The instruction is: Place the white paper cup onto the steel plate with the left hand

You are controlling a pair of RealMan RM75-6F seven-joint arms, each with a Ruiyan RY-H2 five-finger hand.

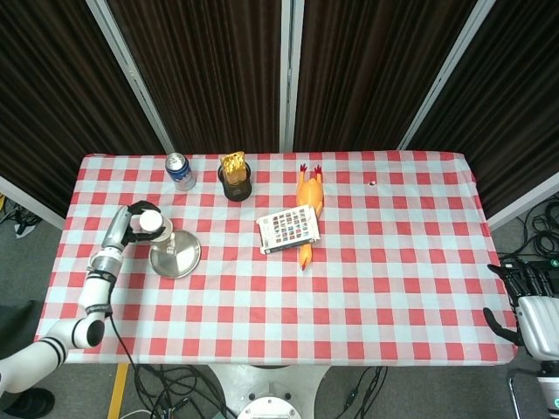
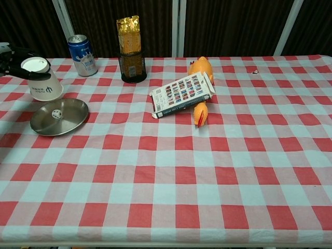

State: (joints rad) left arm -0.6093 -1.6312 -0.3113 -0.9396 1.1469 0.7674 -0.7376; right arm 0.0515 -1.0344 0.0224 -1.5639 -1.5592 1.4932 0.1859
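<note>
1. While gripping the upside-down white paper cup [image 2: 42,82], the black-fingered left hand [image 1: 131,223] is holding it raised, left of and behind the round steel plate [image 2: 58,116].
2. Off the table edge, the right hand [image 1: 527,292] is hanging open, holding nothing.

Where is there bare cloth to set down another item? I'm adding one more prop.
The whole near half of the table is bare, and so is the right side beyond the box and rubber chicken. The far left is crowded: soda can, snack holder, steel plate, with the left hand holding the paper cup there.
</note>
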